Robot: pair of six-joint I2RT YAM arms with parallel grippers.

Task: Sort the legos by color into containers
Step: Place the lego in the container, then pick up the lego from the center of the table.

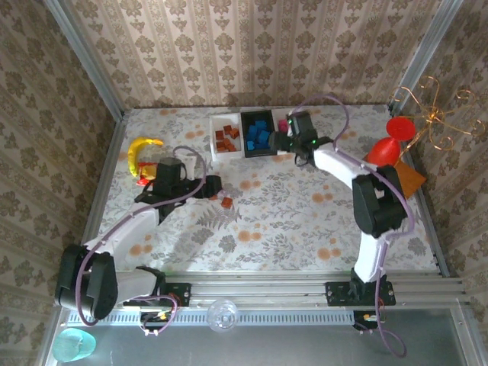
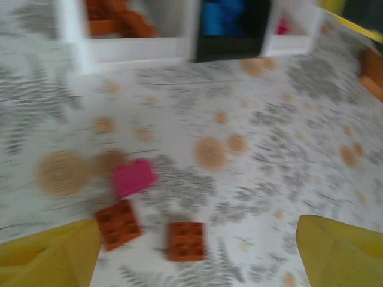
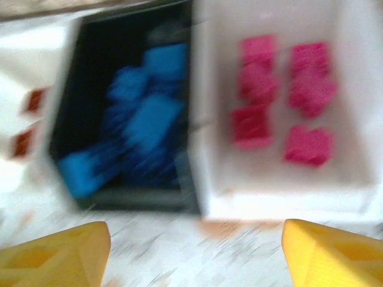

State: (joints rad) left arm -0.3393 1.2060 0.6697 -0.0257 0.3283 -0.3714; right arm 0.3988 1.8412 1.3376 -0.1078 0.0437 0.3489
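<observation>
Lego (image 2: 185, 241) below spread left jaws

The table (image 1: 305, 221) is white, patterned with orange and grey flowers. Brown-orange legos (image 1: 227, 139) sit in the left white tray (image 1: 213, 137), blue legos (image 1: 259, 133) in the black tray (image 1: 259, 154), magenta legos (image 3: 258, 84) in the right white tray (image 3: 287, 200). The left pincer (image 2: 197, 251) and right pincer (image 3: 194, 251) show yellow fingers.
</observation>
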